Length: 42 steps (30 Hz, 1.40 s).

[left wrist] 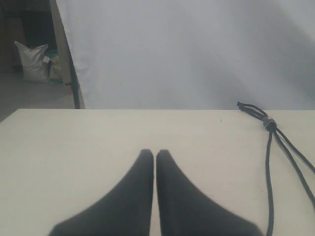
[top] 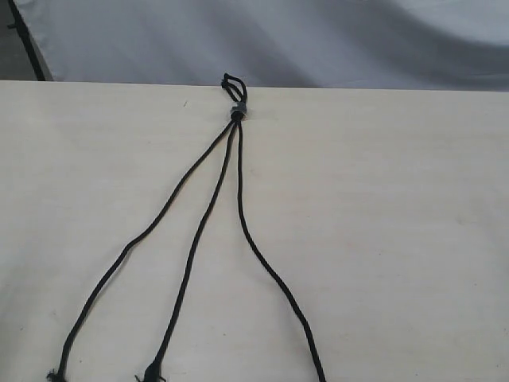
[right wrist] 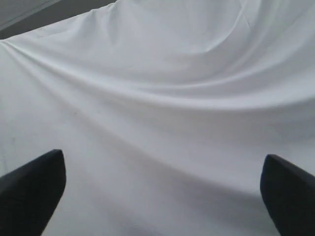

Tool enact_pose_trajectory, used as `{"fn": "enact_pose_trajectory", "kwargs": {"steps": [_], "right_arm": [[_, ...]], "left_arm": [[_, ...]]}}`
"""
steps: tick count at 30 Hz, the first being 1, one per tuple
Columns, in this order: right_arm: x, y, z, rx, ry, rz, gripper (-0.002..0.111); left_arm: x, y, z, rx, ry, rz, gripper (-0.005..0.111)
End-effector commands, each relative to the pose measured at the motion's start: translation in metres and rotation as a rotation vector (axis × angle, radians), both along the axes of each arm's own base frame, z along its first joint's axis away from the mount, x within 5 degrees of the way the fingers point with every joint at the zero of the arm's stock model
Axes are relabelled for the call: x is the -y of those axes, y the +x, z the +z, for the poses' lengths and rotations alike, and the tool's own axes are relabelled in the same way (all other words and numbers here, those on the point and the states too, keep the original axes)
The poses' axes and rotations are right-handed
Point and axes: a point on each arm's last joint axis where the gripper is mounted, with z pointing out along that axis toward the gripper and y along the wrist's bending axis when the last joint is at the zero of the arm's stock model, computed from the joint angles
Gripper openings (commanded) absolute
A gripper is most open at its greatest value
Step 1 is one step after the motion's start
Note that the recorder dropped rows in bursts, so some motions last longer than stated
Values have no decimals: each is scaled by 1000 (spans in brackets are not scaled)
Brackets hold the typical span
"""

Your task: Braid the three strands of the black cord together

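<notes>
braiding has not begun: the black cord [top: 236, 112] lies on the desk [top: 398, 239], joined end at 12 o'clock, its three strands [top: 208, 215] fanning uncrossed toward 7, 6 and 5 o'clock. the left gripper [left wrist: 155, 158] is closed on nothing, well away from the cord. the right gripper [right wrist: 162, 167] gapes wide, facing white cloth [right wrist: 162, 73]. next, i judge, an outer strand must be pinched and carried over the middle one.

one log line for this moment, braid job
stage: not started | cord: flat on table | three strands: fanned apart, unbraided | left end effector: shut, empty | right end effector: open, empty
</notes>
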Motion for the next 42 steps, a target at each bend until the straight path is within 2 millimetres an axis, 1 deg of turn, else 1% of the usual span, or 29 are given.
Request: {"fn": "enact_pose_trajectory", "kwargs": {"steps": [1,11,17,21,24,25,27,29,30,32,35,37,38,42], "right_arm": [[1,-1,1,25,-1,-9,100],[1,-1,1,25,-2,-10,100],[0,0,-1,-5,-1,-5,100],[-2,0,-2,-14,-58,-7,100],[-3,-3,13,-42,-120,-11,100],[-4,-3,19,-68,-134,-13,100],[-4,2,24,-154,-125,1,99],[-5,10,24,-218,-129,21,91],[-7,16,22,-253,-133,37,84],[-10,28,18,-318,-151,71,63],[-18,48,14,-417,-184,133,25],[-25,61,11,-508,-213,173,5],[-29,68,11,-559,-227,197,0],[-50,93,12,-704,-291,294,1]], "left_arm": [[0,0,-1,0,5,2,3],[0,0,-1,0,5,2,3],[0,0,-1,0,5,2,3],[0,0,-1,0,5,2,3],[0,0,-1,0,5,2,3],[0,0,-1,0,5,2,3],[0,0,-1,0,5,2,3],[0,0,-1,0,5,2,3],[0,0,-1,0,5,2,3],[0,0,-1,0,5,2,3],[0,0,-1,0,5,2,3],[0,0,-1,0,5,2,3],[0,0,-1,0,5,2,3],[0,0,-1,0,5,2,3]]}}
